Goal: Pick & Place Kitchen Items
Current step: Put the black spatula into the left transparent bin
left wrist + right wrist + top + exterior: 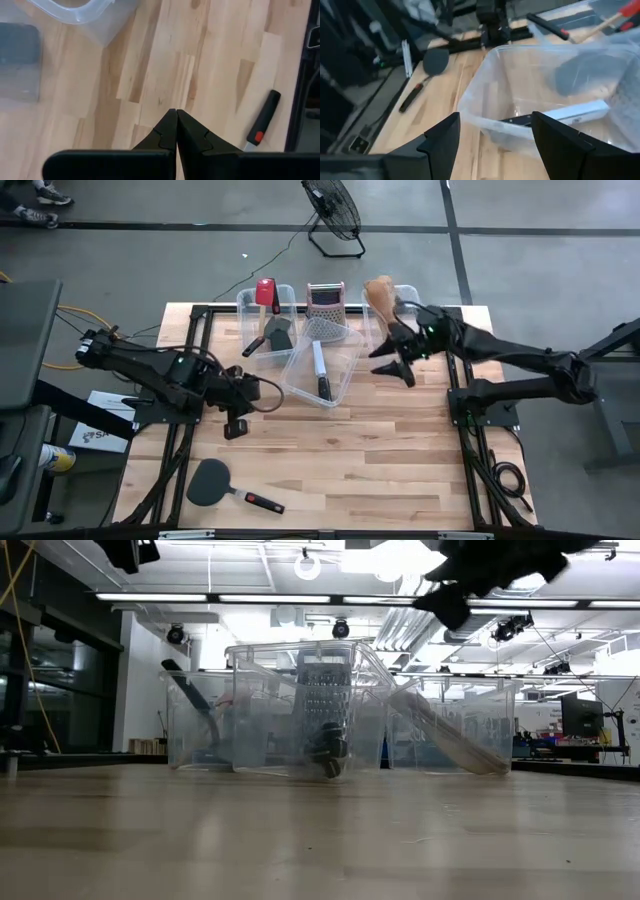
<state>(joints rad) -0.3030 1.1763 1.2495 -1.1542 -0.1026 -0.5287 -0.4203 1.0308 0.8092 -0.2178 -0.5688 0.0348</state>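
Observation:
My left gripper [236, 427] is shut over bare wood at the table's left, holding nothing; its closed fingertips [176, 114] point down at the boards. A black flat spatula [212, 480] lies flat near the front edge, its handle [263, 116] showing in the left wrist view. My right gripper [396, 367] hangs open at the right side of a clear bin [322, 365] that stands askew. In that bin lies a knife [570, 114] with a pale blade and black handle. The open fingers [447, 135] stand short of the bin's rim.
A clear bin [266, 320] at the back left holds a red spatula [265, 293] and a black one. The steel grater [325, 300] stands behind the middle bin. A bin [388, 302] at the back right holds wooden utensils. Bare boards lie at the centre and front right.

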